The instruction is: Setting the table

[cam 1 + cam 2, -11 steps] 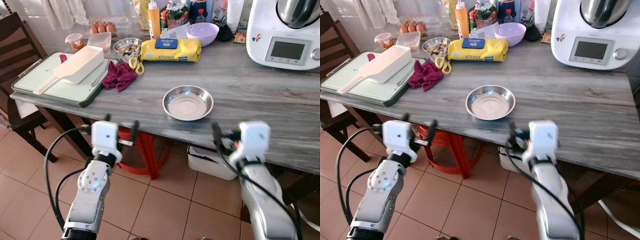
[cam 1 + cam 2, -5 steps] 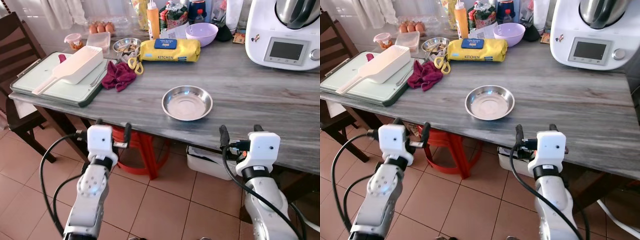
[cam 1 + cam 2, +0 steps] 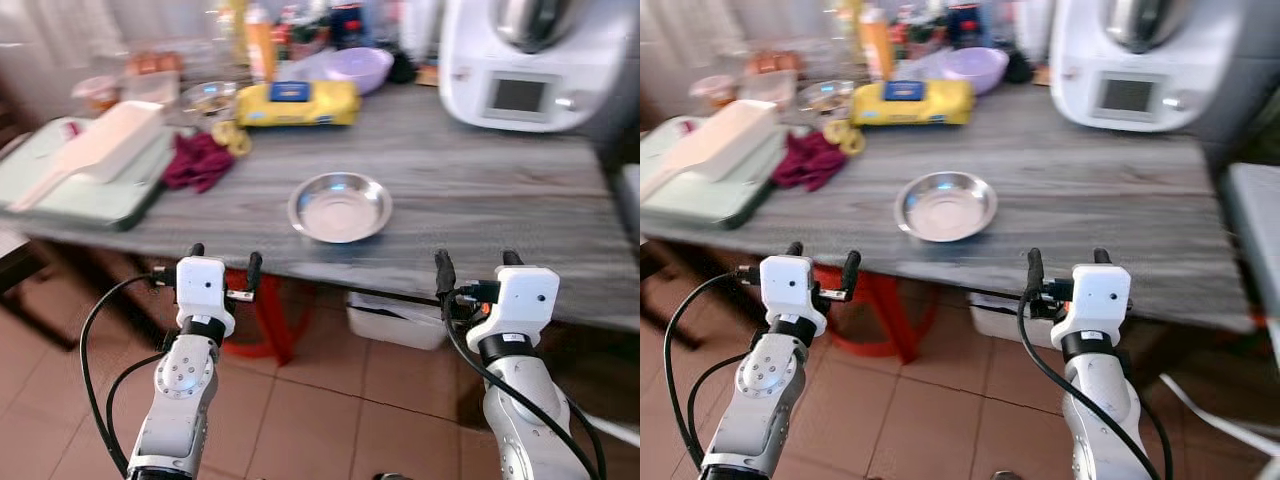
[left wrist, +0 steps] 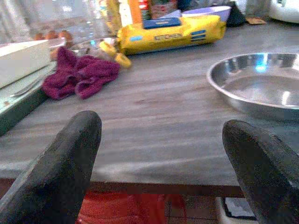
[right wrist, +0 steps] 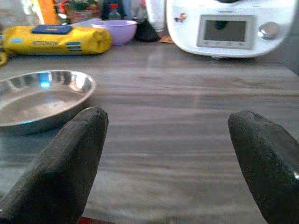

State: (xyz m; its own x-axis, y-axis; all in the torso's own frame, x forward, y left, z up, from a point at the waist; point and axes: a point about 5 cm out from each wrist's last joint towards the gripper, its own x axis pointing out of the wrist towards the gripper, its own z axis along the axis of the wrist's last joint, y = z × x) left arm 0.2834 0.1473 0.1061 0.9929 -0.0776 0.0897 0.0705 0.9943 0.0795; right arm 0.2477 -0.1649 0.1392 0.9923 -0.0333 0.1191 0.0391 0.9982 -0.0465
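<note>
I see the steel bowl (image 3: 340, 206) resting near the front edge of the grey table (image 3: 480, 190) — ahead of and between both claws. Left gripper (image 3: 223, 265) and right gripper (image 3: 476, 270) hover just in front of that edge, fingers spread wide, holding nothing.

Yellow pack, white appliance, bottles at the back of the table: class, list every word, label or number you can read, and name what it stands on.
"KITCHEN": on the yellow pack, just legible in the left wrist view.
Blue label on top of the pack: too blurred to read.
White appliance screen: shows no readable characters.
Small sticker on the appliance: too small to read.
Bottles at the back: labels blurred, unreadable.
</note>
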